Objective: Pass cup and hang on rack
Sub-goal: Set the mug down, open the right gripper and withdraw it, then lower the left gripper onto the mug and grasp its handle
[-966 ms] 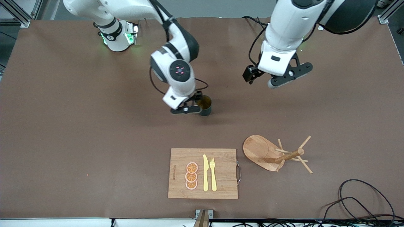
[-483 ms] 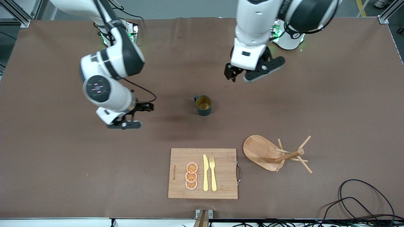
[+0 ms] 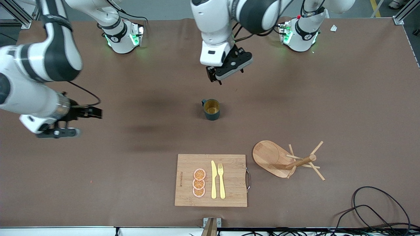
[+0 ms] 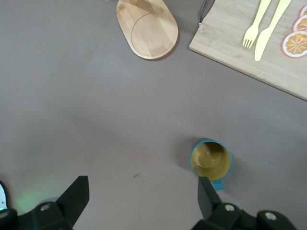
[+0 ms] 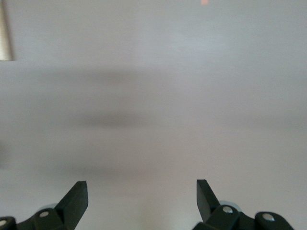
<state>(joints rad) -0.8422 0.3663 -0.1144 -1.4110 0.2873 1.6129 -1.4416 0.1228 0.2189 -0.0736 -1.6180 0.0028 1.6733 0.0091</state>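
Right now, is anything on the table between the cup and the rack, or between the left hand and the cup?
Nothing visible. Bare tabletop separates the cup from the rack; the cutting board lies beside that path. The open left hand hangs above the table with nothing between it and the cup.

**Cup upright on the worktop, rack on its base near the cutting board**

The cup, a small dark teal-green mug with a mustard-yellow inside, stands upright on the brown worktop near its middle, mouth up, its small loop handle turned toward the right arm's end. Nothing touches it. The rack, a light wooden mug tree, stands on its oval flat base nearer to the front camera than the cup and toward the left arm's end, thin dowel pegs sticking out from its thick post.
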